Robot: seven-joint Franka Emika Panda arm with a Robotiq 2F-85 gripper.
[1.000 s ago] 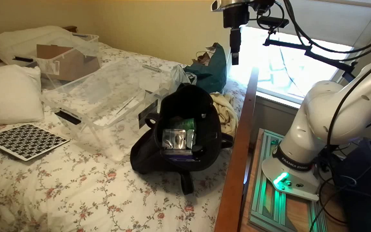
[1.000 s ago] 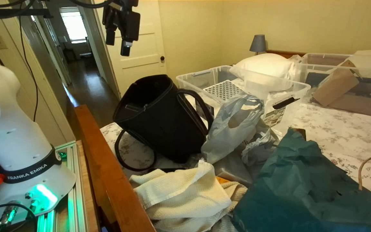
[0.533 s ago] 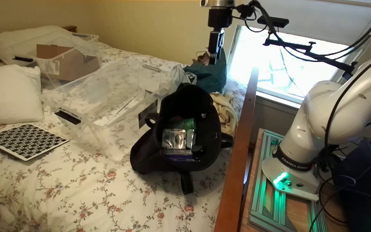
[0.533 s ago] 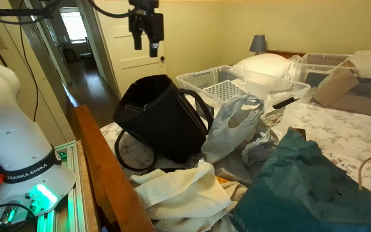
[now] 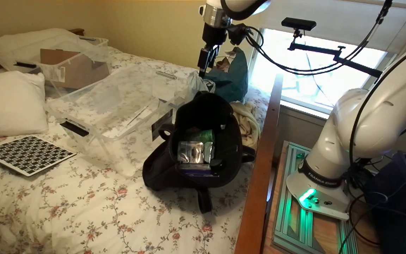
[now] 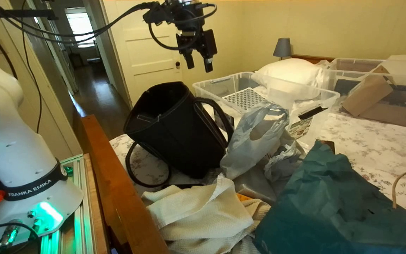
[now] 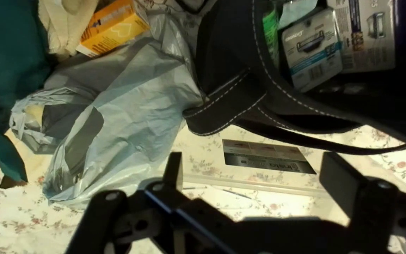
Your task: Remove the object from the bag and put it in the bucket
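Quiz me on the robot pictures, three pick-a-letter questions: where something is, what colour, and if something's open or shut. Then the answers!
1) Where is the black bag?
A) on the floor
B) on the bed
C) up in the air

2) What colour is the small carton by the cream cloth?
A) orange
B) purple
C) green

3) How is the gripper?
A) shut tight
B) squeezing something
C) wide open

1 B: both exterior views show it there.
2 A: its sides look orange in the wrist view.
3 C: its jaws stand apart, nothing between them.
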